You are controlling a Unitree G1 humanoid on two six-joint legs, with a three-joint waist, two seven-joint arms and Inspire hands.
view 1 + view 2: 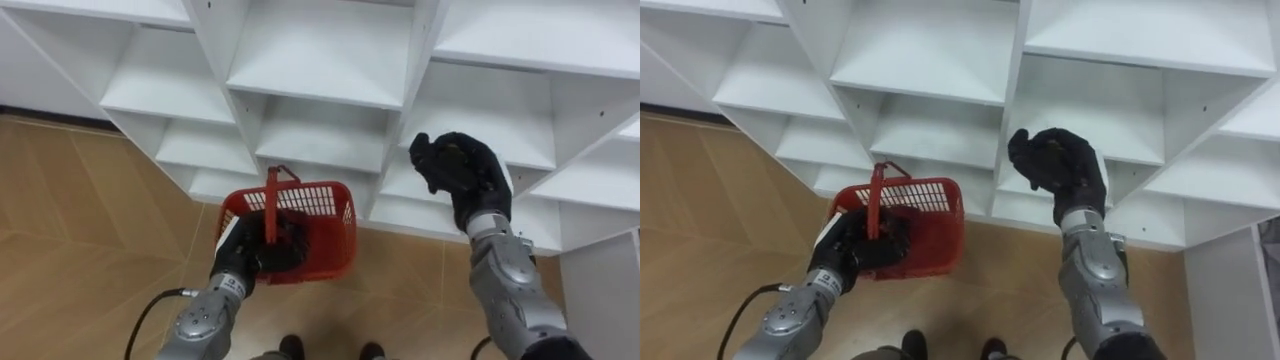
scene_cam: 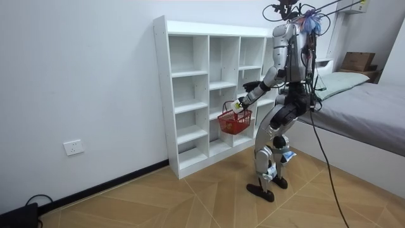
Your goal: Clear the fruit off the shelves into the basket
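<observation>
left robot hand [image 1: 243, 256] clamps the red basket [image 1: 332, 228] out front, ready to receive; right robot hand [image 1: 468, 172] curls round what looks like a small fruit [image 1: 452, 153], just off the closet [image 1: 320, 60].

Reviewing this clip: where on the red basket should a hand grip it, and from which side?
By the handle, from the robot's side: it stands up above the basket's open top as a thin bar that fingers can curl round. The left hand is shut round it, above the rim.

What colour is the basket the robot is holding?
Red, handle included; the left eye view shows the basket best.
</observation>
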